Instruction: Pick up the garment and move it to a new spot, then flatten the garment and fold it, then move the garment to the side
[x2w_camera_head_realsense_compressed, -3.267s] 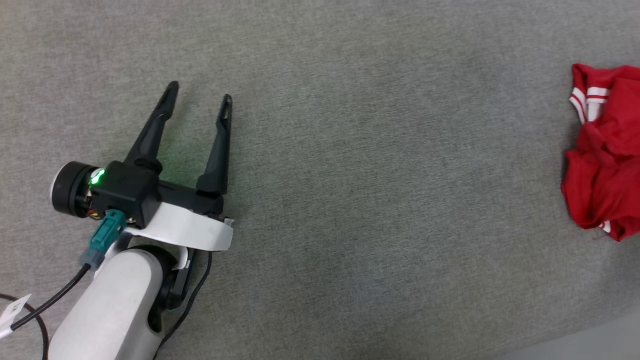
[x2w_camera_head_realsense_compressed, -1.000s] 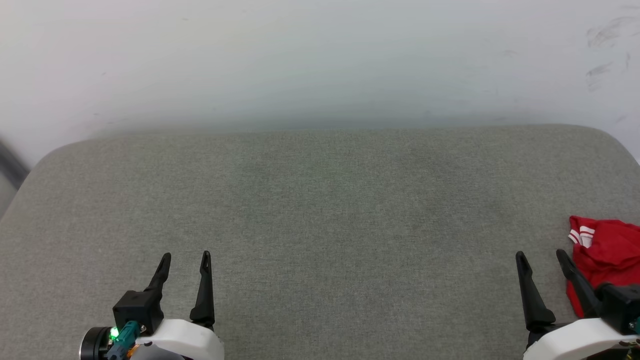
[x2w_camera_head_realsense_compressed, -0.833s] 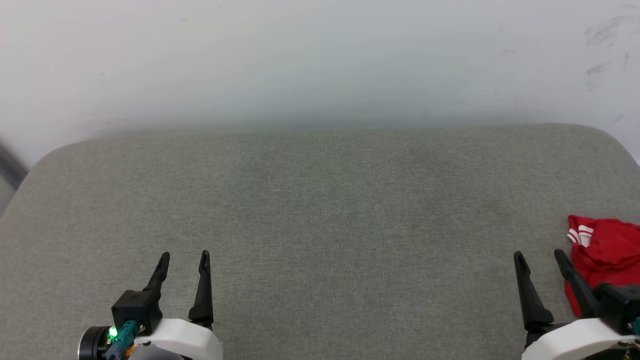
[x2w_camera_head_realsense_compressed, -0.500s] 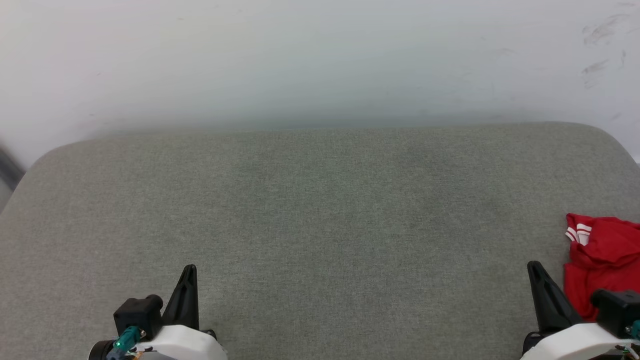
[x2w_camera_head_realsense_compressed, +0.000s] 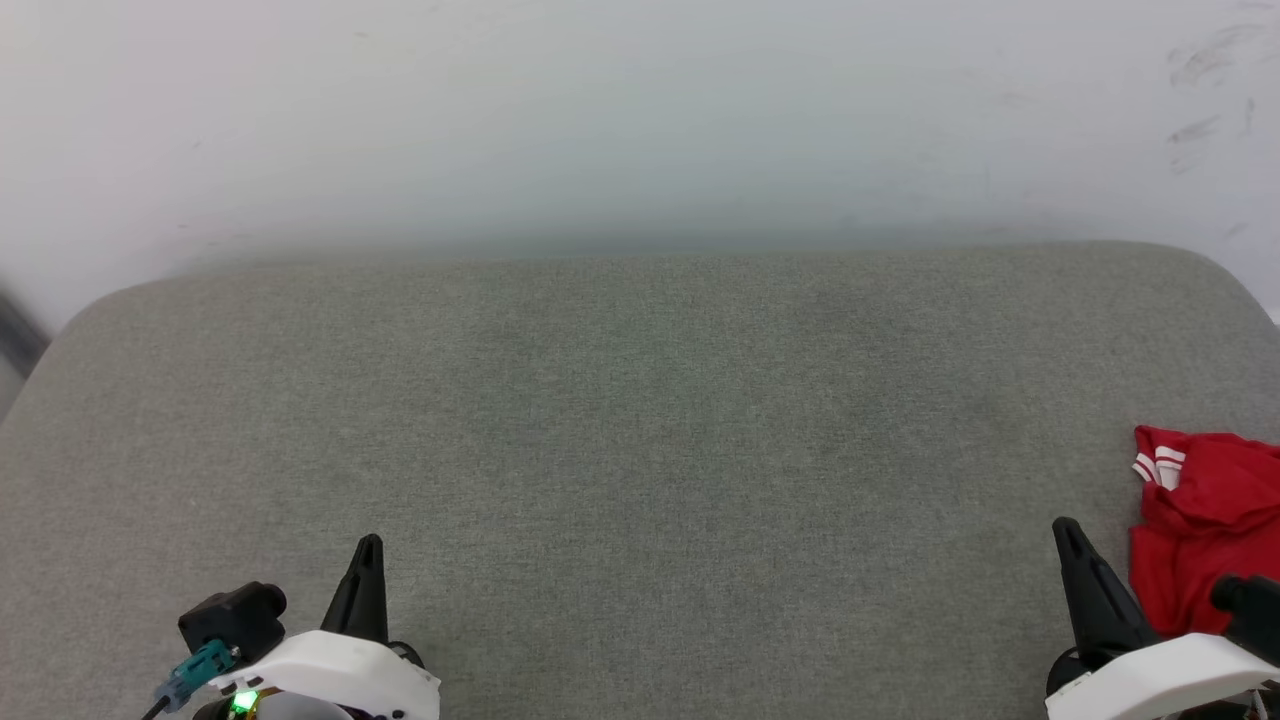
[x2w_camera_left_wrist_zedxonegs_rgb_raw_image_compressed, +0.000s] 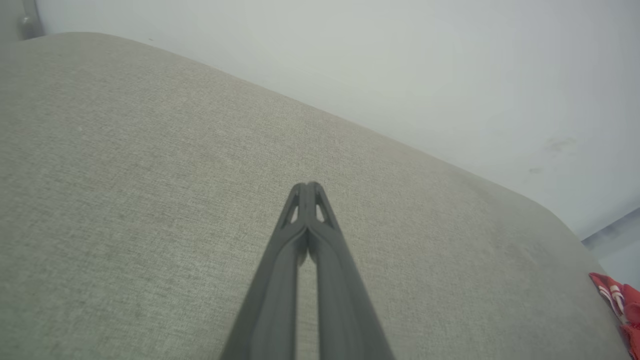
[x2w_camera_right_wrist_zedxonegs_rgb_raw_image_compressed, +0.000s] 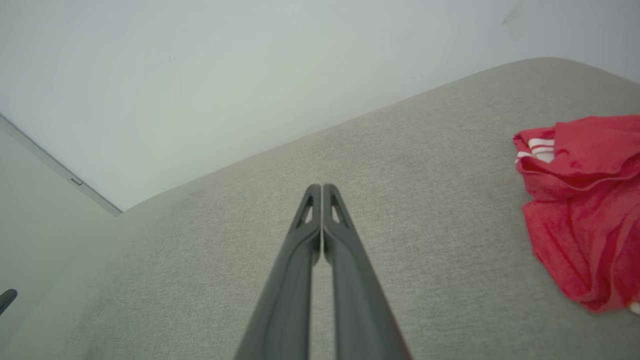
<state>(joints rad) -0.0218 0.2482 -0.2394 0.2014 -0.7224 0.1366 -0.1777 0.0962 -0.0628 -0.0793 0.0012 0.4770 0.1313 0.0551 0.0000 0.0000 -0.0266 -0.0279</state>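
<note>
The garment is a crumpled red heap with a bit of red-white striped trim, lying at the right edge of the grey cushioned surface. The right wrist view has the garment on its right side, and the left wrist view catches a corner of the garment at the far right. My right gripper is shut and holds nothing, its tips just left of the heap and apart from it. Shut and holding nothing too, my left gripper sits at the lower left, far from the garment. Each wrist view shows its fingertips pressed together.
A white wall rises behind the surface's far rounded edge. Wide bare grey fabric lies between the two grippers. A floor strip and a wall joint show off the surface's left end.
Both grippers went from open to shut on nothing. Over the last three seconds the head camera tilted up, bringing the wall and the right arm into the picture. The garment lies where it did.
</note>
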